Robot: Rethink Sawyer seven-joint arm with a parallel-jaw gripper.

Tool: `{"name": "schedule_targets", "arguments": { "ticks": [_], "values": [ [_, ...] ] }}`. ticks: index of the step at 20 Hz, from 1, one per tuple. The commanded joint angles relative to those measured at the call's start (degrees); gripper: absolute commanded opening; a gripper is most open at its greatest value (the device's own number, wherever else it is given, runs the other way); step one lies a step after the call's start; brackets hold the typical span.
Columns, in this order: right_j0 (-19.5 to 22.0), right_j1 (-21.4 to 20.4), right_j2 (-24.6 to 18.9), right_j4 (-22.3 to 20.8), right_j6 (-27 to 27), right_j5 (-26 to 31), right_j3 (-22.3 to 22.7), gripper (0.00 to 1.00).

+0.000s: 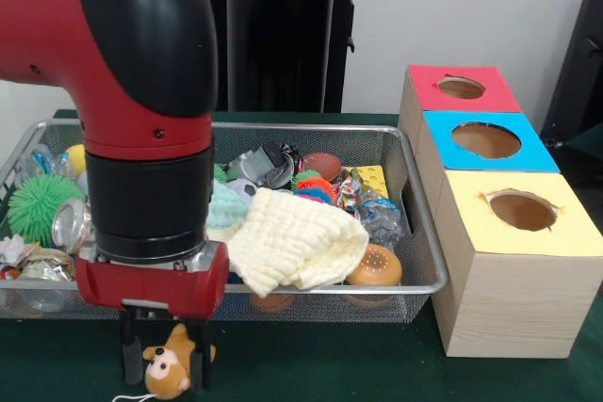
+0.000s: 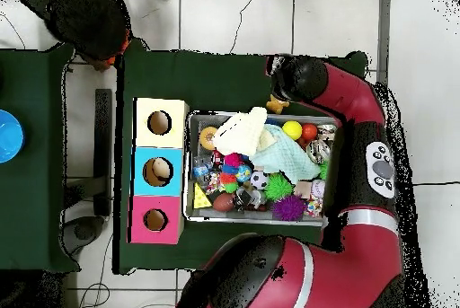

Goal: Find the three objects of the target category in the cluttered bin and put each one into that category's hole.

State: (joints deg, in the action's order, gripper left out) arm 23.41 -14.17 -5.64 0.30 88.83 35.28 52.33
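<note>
The red and black arm reaches down past the near rim of the bin in the front view, and its gripper hangs just outside the basket, over the green table. Its 2 dark fingers are closed on a small brown plush monkey, which sits between them with a white cord trailing from it at the picture's lower edge. In the overhead view the toy shows as a small tan shape just beyond the bin's rim, beside the arm's black wrist.

The bin is crowded: a cream knitted cloth is draped over the middle, with a pale teal cloth beside it, a green spiky ball at 1 end, a silver can lying next to the arm, a wedge of yellow toy cheese, a crumpled clear wrapper, and a toy burger bun against the near wire wall.

Beside the bin stand 3 pale wooden boxes in a row (red, blue and yellow tops, each with 1 round opening). The hole in the red top is the farthest of the 3 from the camera in the front view, well apart from the gripper. A person shows at the top edge of the overhead view.
</note>
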Motion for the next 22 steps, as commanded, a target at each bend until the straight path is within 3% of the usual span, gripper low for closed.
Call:
{"name": "schedule_targets", "arguments": {
  "ticks": [1, 22],
  "values": [
    [1.80, -0.96, -1.72, -0.86, 2.70, 3.69, 5.66, 1.00],
    [0.43, 1.61, -2.45, -2.29, 3.02, 1.51, 6.63, 1.00]
  ]
}}
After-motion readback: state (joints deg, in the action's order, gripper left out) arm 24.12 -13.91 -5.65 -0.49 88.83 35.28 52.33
